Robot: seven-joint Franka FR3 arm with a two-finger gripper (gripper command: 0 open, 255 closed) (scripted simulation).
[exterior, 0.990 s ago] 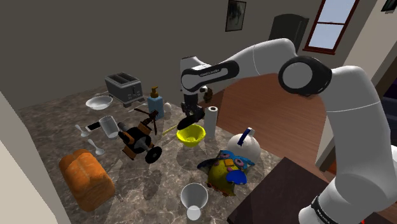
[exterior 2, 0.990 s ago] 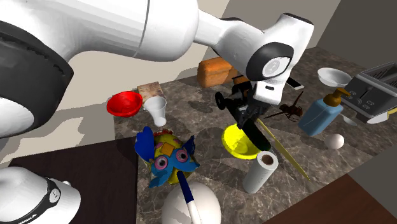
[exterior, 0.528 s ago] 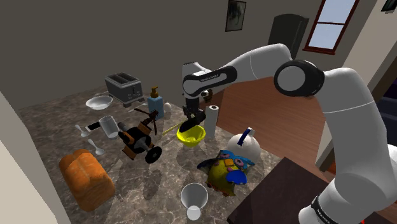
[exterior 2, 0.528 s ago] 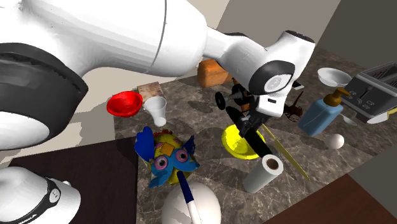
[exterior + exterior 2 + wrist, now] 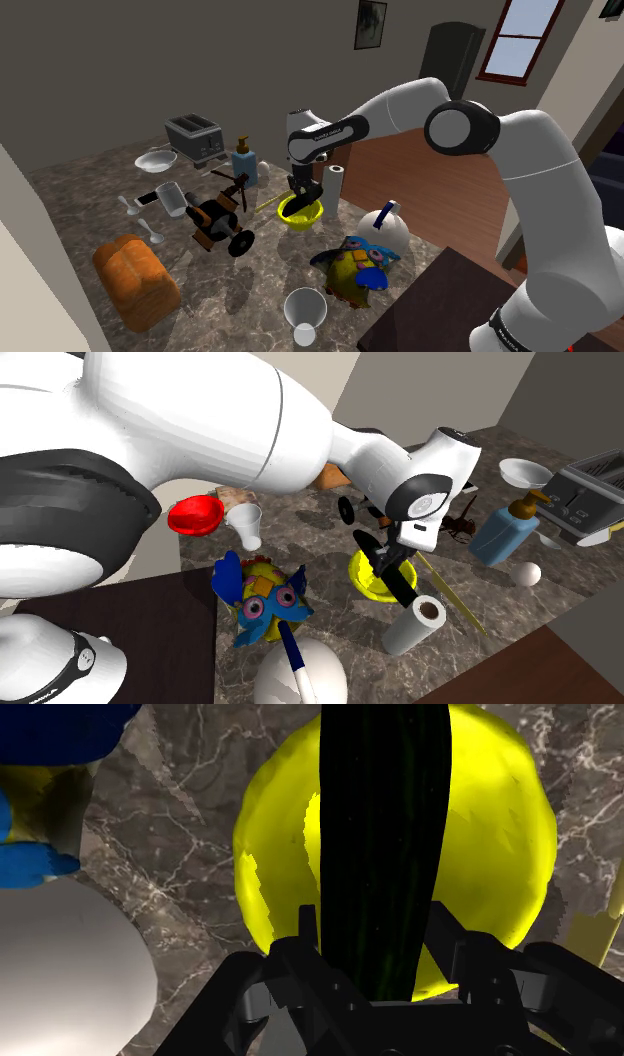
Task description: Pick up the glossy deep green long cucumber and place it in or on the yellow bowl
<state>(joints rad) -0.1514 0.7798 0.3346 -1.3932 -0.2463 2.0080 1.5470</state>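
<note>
My black gripper (image 5: 303, 188) is shut on the long dark green cucumber (image 5: 305, 197), right over the yellow bowl (image 5: 300, 212) on the marble counter. In the second exterior view the cucumber (image 5: 393, 570) slants across the bowl (image 5: 366, 578), with the gripper (image 5: 392, 550) clasping its upper part. Seen from the wrist, the cucumber (image 5: 385, 834) runs out from between both fingers of the gripper (image 5: 375, 954) and crosses the middle of the bowl (image 5: 490, 834). I cannot tell whether its lower end touches the bowl.
A paper towel roll (image 5: 334, 184) stands just beside the bowl, a thin yellow stick (image 5: 450, 594) lies by it. A black toy vehicle (image 5: 220, 222), blue soap bottle (image 5: 244, 161), owl toy (image 5: 355, 266) and white rounded pot (image 5: 388, 230) crowd around.
The gripper has come down and a little toward the bowl with the cucumber still clasped; the arm's elbow has swung. Nothing on the counter has moved but the paper towel roll, which has tipped a little.
</note>
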